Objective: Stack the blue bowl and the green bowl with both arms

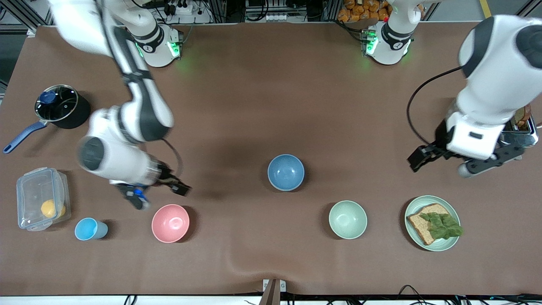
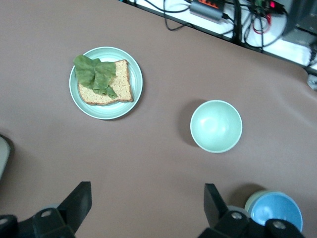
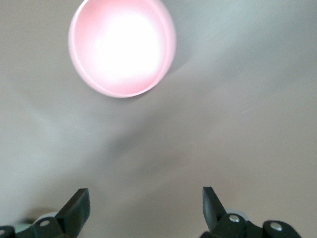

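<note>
bowls apart, both hands up and spread

front: blue bowl (image 1: 286,172) and green bowl (image 1: 347,219) sit separate on worktop (image 1: 254,84), unstacked. left wrist: left hand (image 2: 147,206) spread wide, holding nothing, green bowl below. right wrist: right hand (image 3: 145,208) spread, holding nothing, over pink bowl (image 3: 122,47).

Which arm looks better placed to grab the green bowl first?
Left, probably. Its open end effector hangs over bare table toward that arm's end, with the green bowl in its wrist view. The right end effector, also open, is up beside the pink bowl.
</note>
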